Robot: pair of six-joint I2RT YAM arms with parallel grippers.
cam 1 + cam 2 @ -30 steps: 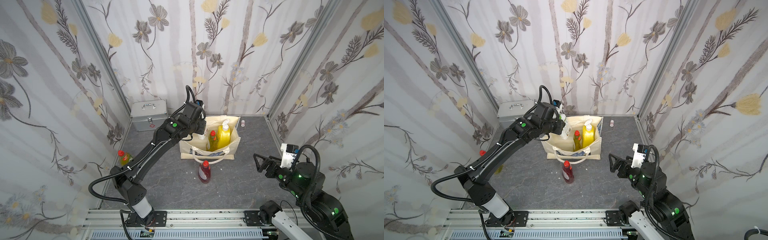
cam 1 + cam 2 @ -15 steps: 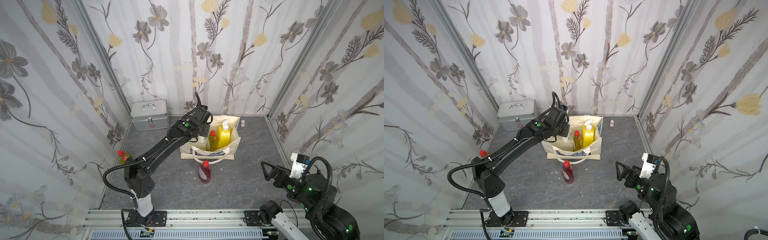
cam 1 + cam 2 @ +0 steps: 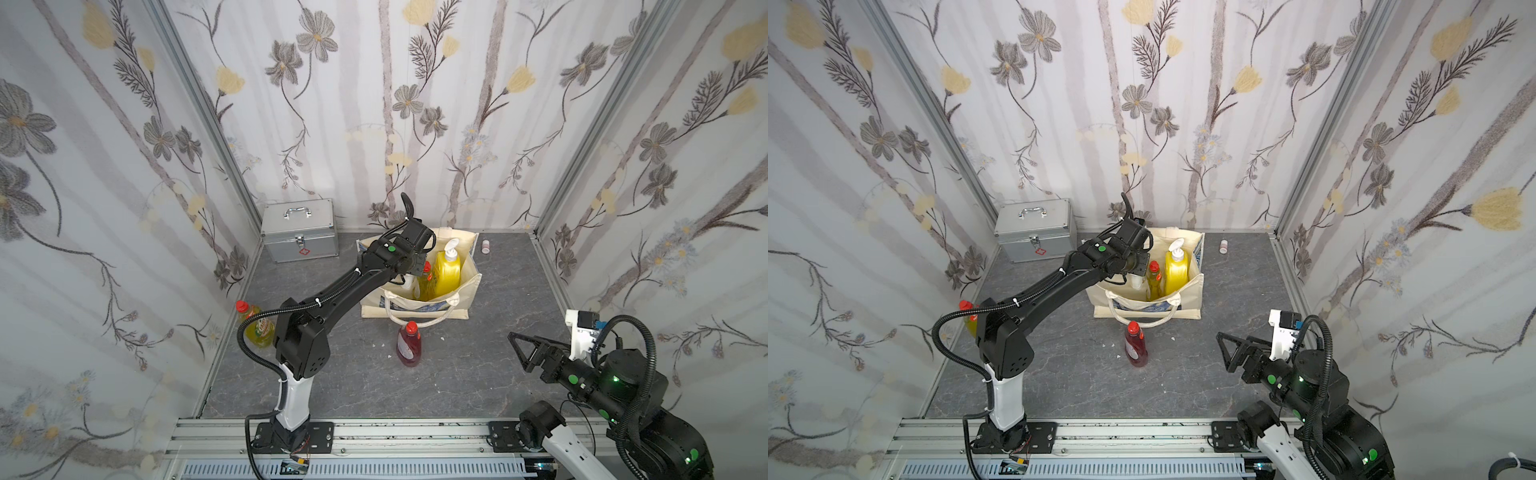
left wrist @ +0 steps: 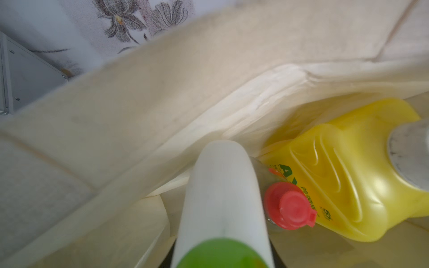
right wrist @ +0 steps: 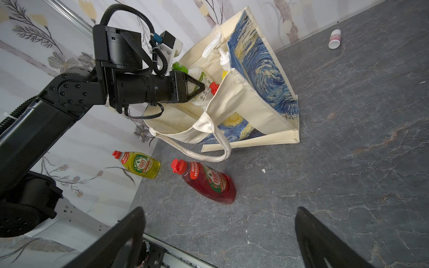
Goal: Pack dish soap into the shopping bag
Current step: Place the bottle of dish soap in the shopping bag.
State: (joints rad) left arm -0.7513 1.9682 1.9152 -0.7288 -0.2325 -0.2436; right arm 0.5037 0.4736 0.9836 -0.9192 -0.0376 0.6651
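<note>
Moved: my left arm has dipped deeper into the shopping bag [image 3: 415,305]; my right arm has pulled back.
Top views: red bottle [image 3: 409,347] and yellow-green bottle [image 3: 257,328] stand outside.
Left wrist: white bottle [image 4: 222,185] inside, beside big yellow bottle [image 4: 348,181]; release comes next, I judge.
Right wrist: left gripper [image 5: 197,89] pinches white bottle; right gripper [image 5: 220,208] spread, empty.

Found the shopping bag [image 3: 465,297] near the back wall, the case [image 3: 299,232] left of it, a vial [image 3: 485,246] by its back right corner. Saw inside: pump bottle [image 3: 446,270] at right, capped bottle [image 3: 1154,282] beside it, third bottle [image 4: 222,192] leftmost, in the left gripper [image 5: 197,87]. Spotted a floor bottle [image 3: 409,347] before the bag, a wall bottle [image 3: 257,328] far left.
</note>
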